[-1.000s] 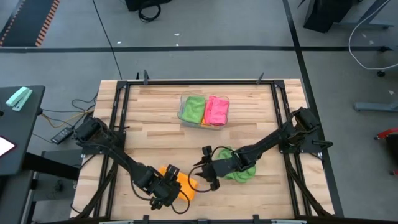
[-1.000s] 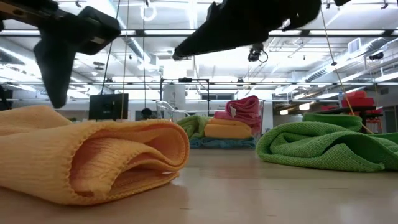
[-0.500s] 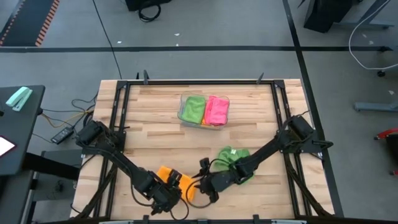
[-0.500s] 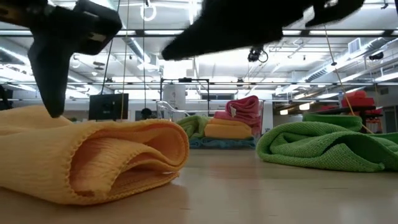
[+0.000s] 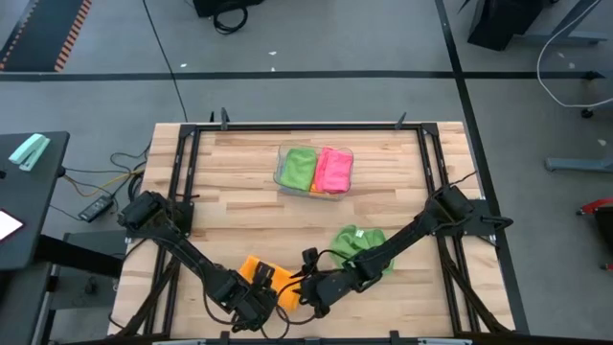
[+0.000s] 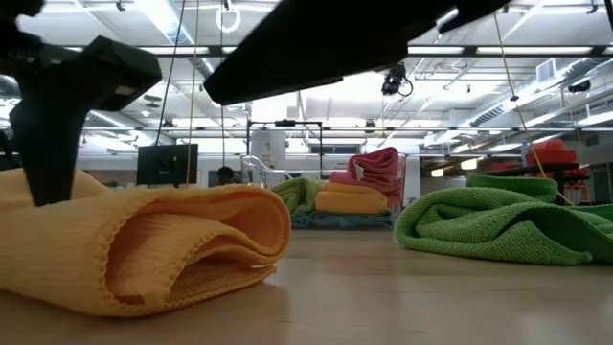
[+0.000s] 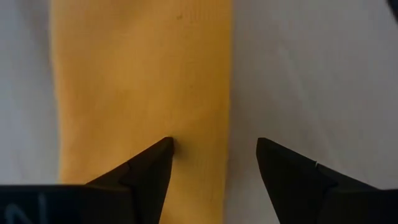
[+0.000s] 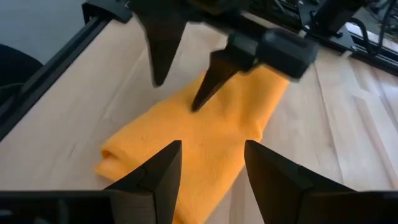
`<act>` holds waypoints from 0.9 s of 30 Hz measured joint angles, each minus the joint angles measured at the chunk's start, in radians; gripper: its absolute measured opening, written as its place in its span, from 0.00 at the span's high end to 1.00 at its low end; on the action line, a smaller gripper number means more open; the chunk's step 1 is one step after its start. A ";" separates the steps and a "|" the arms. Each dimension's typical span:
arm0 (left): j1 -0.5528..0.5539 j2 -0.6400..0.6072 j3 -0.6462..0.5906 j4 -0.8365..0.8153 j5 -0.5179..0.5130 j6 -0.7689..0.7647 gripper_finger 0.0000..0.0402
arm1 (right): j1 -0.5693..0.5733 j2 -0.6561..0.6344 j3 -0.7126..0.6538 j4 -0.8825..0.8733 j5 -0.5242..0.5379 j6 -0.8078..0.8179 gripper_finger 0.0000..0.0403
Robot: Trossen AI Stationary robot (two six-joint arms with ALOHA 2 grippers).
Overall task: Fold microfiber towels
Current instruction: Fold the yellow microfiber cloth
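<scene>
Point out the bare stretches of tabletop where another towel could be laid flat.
Bare wood lies left of the clear plastic tray of folded towels, and right of it toward the table's right rail. The front middle is crowded: folded orange microfiber towel, crumpled green microfiber towel, left gripper and right gripper, both jaws open.

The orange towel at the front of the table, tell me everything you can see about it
The orange towel is a plain, soft, knit-looking microfiber cloth, loosely folded into a long strip with a rounded fold and stitched edges showing at one end. It lies flat on the wooden table near the front edge, left of the green towel. The left gripper is open above it, one finger over the cloth and one past its edge; the right gripper is open, close by.
</scene>
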 joint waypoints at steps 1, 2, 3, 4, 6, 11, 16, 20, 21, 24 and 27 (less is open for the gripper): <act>-0.008 0.004 0.001 -0.004 -0.002 0.000 0.39 | 0.002 0.000 0.000 0.003 0.008 0.008 0.54; -0.017 0.004 0.001 -0.022 -0.008 0.000 0.38 | 0.004 0.000 0.000 0.001 0.020 0.008 0.54; -0.024 0.003 -0.001 -0.041 -0.019 0.000 0.37 | 0.005 0.000 0.000 -0.002 0.025 0.007 0.54; -0.028 0.007 -0.001 -0.038 -0.037 0.000 0.36 | 0.005 0.000 0.000 -0.004 0.025 0.007 0.54; -0.041 0.014 0.000 -0.048 -0.086 0.000 0.35 | 0.004 0.000 0.000 -0.004 0.026 0.017 0.54; -0.056 0.054 0.003 -0.048 -0.176 -0.003 0.35 | -0.004 0.000 0.000 -0.012 0.029 0.037 0.54; -0.057 0.072 0.005 -0.058 -0.193 -0.005 0.41 | -0.003 0.000 0.000 0.001 -0.026 0.033 0.54; -0.059 0.073 0.003 -0.057 -0.226 -0.006 0.48 | -0.003 0.002 0.000 0.060 -0.058 0.019 0.54; -0.061 0.073 0.003 -0.055 -0.228 -0.005 0.50 | -0.003 0.002 0.000 0.062 -0.059 0.018 0.54; -0.060 0.076 0.002 -0.053 -0.242 -0.011 0.58 | -0.003 0.003 0.000 0.065 -0.052 0.023 0.54; -0.060 0.077 0.001 -0.051 -0.252 -0.043 0.67 | -0.003 0.004 0.000 0.072 -0.039 0.025 0.54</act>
